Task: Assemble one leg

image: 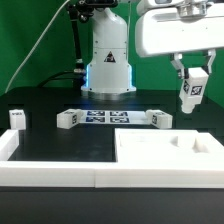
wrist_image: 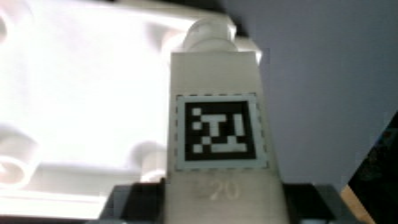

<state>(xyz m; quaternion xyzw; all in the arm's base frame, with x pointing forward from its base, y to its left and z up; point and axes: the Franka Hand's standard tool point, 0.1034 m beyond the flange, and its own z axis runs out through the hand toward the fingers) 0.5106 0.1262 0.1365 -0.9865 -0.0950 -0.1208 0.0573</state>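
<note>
My gripper (image: 191, 76) is shut on a leg (image: 190, 92), a small white post with a black-and-white marker tag, and holds it in the air above the right part of the wide flat white slab (image: 170, 152). In the wrist view the leg (wrist_image: 219, 110) fills the middle, tag facing the camera, its far end narrowing to a peg. The dark fingers (wrist_image: 146, 192) press on both sides of its near end. The slab (wrist_image: 89, 100) lies below it, bright and blurred.
The marker board (image: 108, 118) lies at the back centre in front of the arm's base. Other white legs lie by its ends (image: 66, 120) (image: 158, 120), and one lies at the far left (image: 17, 118). A white rail (image: 10, 146) runs along the front left.
</note>
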